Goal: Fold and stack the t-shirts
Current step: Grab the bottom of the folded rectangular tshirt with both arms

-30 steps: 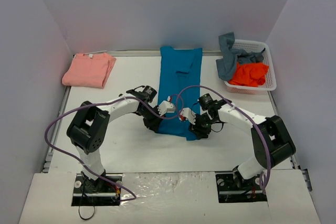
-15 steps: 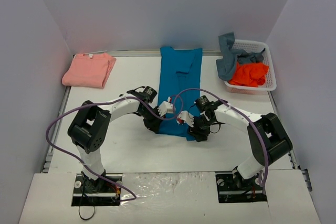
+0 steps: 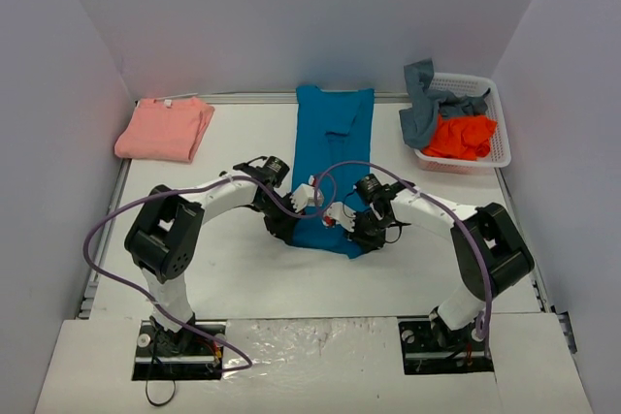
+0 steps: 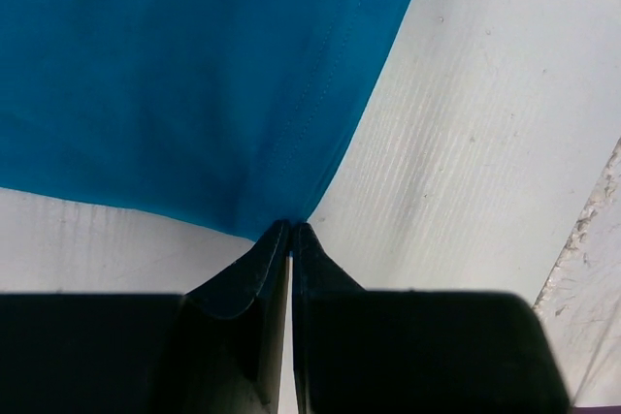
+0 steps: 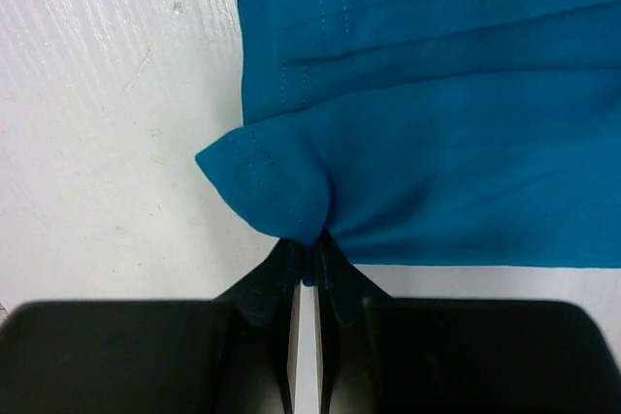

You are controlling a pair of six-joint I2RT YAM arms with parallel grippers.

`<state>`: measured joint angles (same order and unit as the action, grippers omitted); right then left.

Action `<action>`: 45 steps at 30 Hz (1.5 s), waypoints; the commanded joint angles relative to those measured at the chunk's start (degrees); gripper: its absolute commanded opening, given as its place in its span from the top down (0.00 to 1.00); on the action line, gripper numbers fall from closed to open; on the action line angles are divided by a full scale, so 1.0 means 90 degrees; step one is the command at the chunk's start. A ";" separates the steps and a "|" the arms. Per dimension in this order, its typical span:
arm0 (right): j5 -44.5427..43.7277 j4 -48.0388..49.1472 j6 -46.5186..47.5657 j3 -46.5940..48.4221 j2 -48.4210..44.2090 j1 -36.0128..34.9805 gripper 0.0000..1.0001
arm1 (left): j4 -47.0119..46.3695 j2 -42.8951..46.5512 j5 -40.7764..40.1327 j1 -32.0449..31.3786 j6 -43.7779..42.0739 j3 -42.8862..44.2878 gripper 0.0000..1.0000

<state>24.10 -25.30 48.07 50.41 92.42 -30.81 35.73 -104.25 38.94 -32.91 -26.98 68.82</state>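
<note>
Two corners of one hem are what matter here: the teal-blue shirt [image 3: 333,143] lies on the surface [image 3: 243,269] as a narrow strip. Its long axis runs straight away from the arm bases, from a near hem between the wrists to a far end close to the back wall. The left tool [image 4: 292,232] is closed tight on the near left corner, its jaws pressed together with the cloth's point nipped between them. The right tool [image 5: 312,244] is likewise clamped on the near right corner, where a small lip of stitched hem bunches just above its tips. Each arm is nearest its own corner, and the whole length of the shirt extends away from both tools, not to either side. By my reading the coming move is a fold along that long axis, carrying the near hem up and over toward the far end, so the two corners will need to travel level to keep the edge square. A salmon-pink shirt [image 3: 165,129] sits folded at the far left. An orange shirt [image 3: 462,137] and a grey-blue shirt [image 3: 427,109] wait in the white basket [image 3: 502,147] at the far right, the grey-blue one spilling over its rim.
</note>
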 commanded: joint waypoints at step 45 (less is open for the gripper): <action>0.0526 -0.3478 0.0225 0.2874 -0.0251 -0.0229 1.00 | 0.2271 0.1779 -0.0605 -0.0153 -0.0918 0.1298 0.98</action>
<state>30.76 -57.17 52.60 73.06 87.66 -33.41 57.43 -88.07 34.48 -34.22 -33.63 76.73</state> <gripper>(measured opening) 0.026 0.031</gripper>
